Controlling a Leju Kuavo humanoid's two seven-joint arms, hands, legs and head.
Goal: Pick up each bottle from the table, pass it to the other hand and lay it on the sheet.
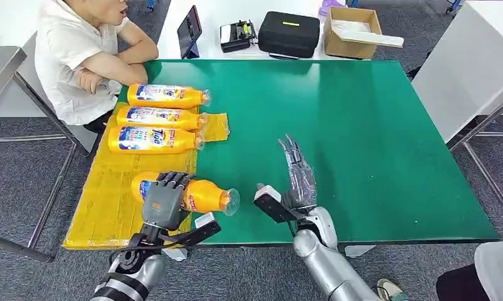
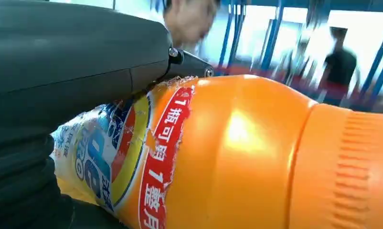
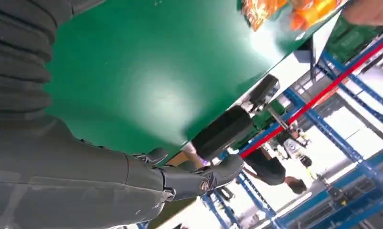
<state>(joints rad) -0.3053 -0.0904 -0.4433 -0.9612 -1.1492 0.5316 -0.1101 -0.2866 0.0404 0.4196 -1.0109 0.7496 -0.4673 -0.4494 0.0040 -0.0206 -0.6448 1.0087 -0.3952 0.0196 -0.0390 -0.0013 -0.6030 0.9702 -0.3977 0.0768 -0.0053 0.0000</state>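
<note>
Left robot hand (image 1: 164,199) grips orange bottle (image 1: 205,195) w/ torn blue-red label, lying sideways; right robot hand (image 1: 297,175) open, empty.

Green table (image 1: 362,125) on grey metal legs, grey carpet floor (image 1: 23,182) all round. Beyond its far edge, a white table (image 1: 236,12) carrying a tablet (image 1: 189,30) propped upright, a black case (image 1: 289,34), a small black device (image 1: 238,35) and an open cardboard box (image 1: 352,31). A person in a white shirt (image 1: 73,63) sits at the far left corner, arms folded. Wrist views — blue racking (image 3: 352,157) with a red bar, bright light behind.
</note>
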